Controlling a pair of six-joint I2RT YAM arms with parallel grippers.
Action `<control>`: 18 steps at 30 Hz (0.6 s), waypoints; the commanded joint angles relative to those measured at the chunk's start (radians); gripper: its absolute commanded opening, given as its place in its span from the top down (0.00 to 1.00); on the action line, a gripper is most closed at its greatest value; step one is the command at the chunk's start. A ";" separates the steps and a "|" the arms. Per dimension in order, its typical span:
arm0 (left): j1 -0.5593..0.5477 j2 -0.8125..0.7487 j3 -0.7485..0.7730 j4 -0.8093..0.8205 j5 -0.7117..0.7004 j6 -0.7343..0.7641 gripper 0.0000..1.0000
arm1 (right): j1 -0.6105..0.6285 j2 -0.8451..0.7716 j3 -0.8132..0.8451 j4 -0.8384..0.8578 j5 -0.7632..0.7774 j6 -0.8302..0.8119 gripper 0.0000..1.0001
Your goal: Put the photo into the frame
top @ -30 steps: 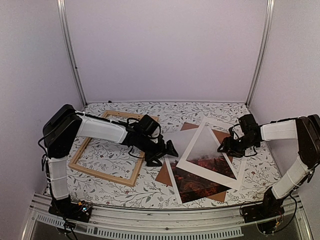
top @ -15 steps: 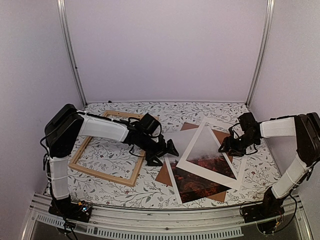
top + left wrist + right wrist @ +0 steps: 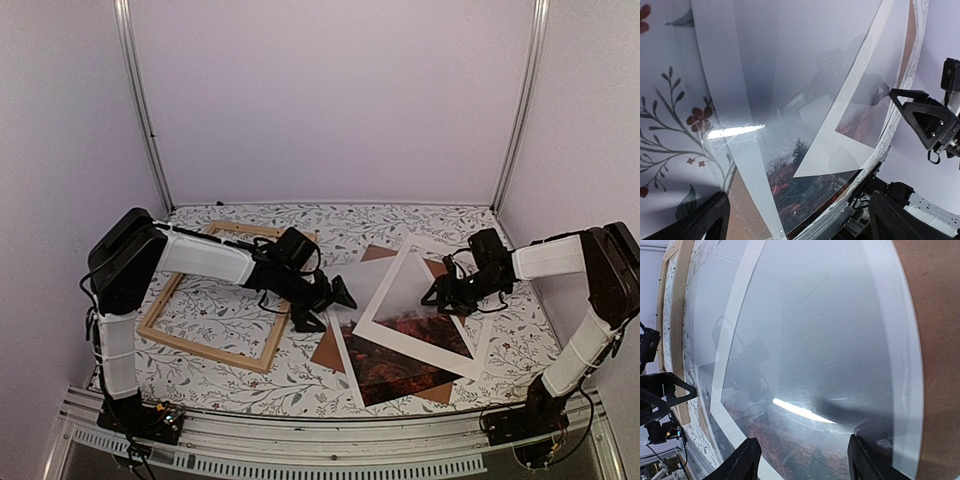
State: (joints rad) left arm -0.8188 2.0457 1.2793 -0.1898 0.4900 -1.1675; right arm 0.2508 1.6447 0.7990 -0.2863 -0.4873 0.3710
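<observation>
The photo [image 3: 395, 372] lies flat right of centre, red foliage towards me and misty grey farther back. A white mat [image 3: 415, 345] lies tilted on top of it. The light wood frame [image 3: 215, 295] lies flat on the left with nothing inside. My left gripper [image 3: 325, 307] is open and low at the photo's left edge, between frame and photo. Its wrist view shows the glossy photo [image 3: 790, 175] between both fingers [image 3: 695, 222]. My right gripper [image 3: 437, 297] is open over the mat's right side. Its wrist view shows the photo [image 3: 805, 365] under the fingers [image 3: 740, 462].
A brown backing board [image 3: 328, 352] lies under the photo, its corners sticking out; it also shows in the right wrist view [image 3: 940, 340]. The floral tablecloth [image 3: 330, 225] covers the table. White booth walls close in on three sides. The frame [image 3: 677, 305] shows far off in the right wrist view.
My right gripper has moved left, farther over the mat and photo. My left gripper has shifted only slightly. The photo, mat and frame have not moved.
</observation>
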 commanded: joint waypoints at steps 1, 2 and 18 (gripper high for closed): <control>0.001 0.032 -0.075 0.096 -0.051 -0.037 0.00 | 0.033 0.044 -0.084 0.010 -0.082 0.080 0.36; 0.001 0.028 -0.078 0.105 -0.053 -0.035 0.00 | 0.035 0.044 -0.090 0.020 -0.087 0.090 0.36; 0.050 -0.050 -0.082 0.034 -0.170 0.073 0.01 | 0.026 0.006 0.025 -0.068 0.057 0.065 0.33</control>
State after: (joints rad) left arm -0.7971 1.9942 1.1599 -0.0093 0.4271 -1.1862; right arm 0.2935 1.6451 0.7681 -0.2203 -0.5770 0.4747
